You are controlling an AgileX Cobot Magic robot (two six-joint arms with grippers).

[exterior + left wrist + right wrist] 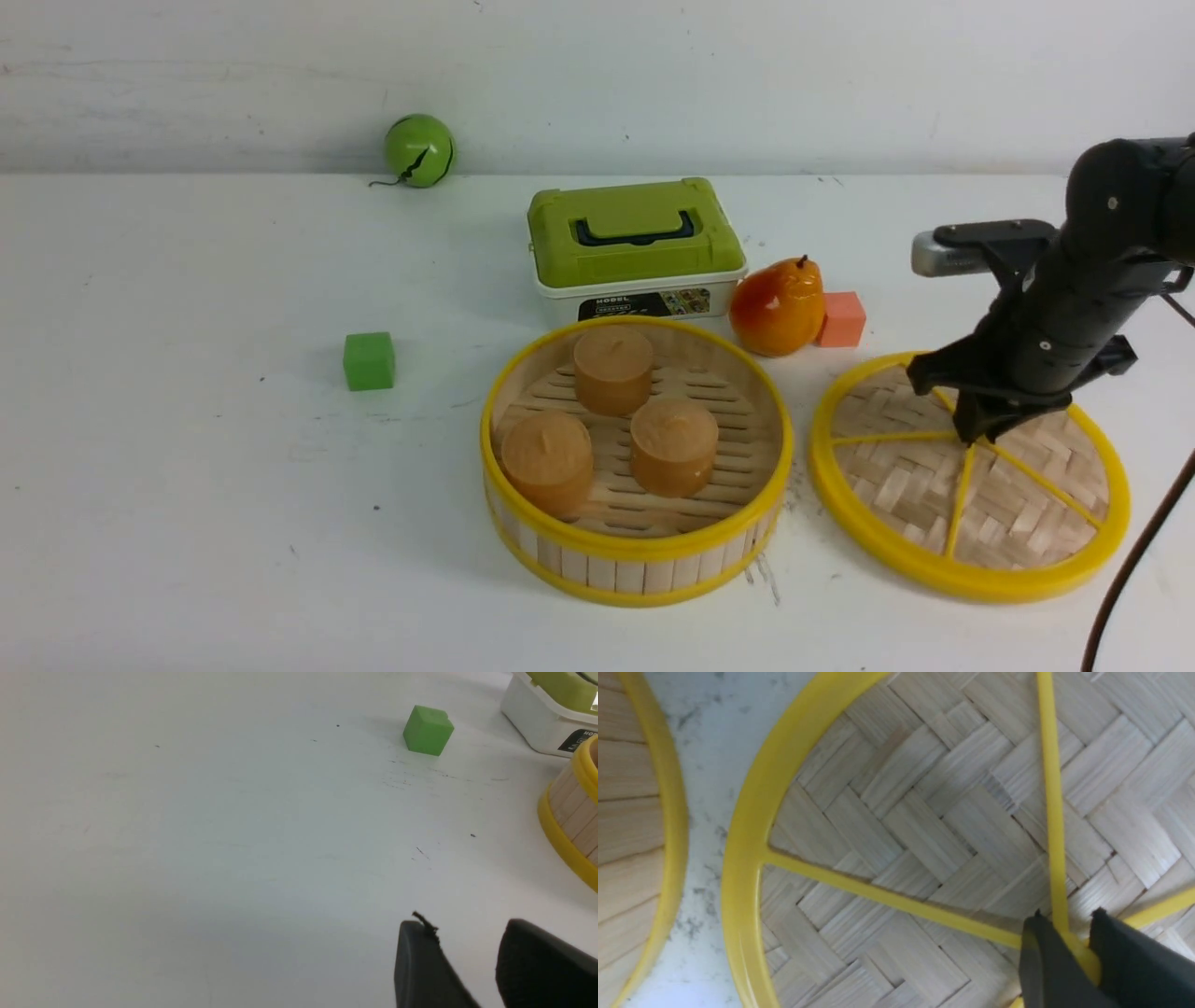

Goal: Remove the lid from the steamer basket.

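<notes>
The steamer basket (635, 551) stands uncovered at the table's middle front, with three brown cylindrical cakes (612, 370) on its slatted floor. The lid (896, 485), a woven disc with a yellow rim and spokes, is held low over the table just right of the basket, a narrow strip of table between them. My right gripper (976, 434) lowers it by its centre. In the right wrist view that gripper (1066, 924) is shut on the yellow hub of the lid (924, 812), next to the basket wall (635, 812). My left gripper (465, 933) is open over bare table, left of the basket (570, 812).
A green-lidded white box (637, 245) stands behind the basket. A pear (777, 306) and an orange cube (843, 319) sit behind the lid. A green cube (369, 360) lies to the left and a green ball (419, 150) is at the back wall.
</notes>
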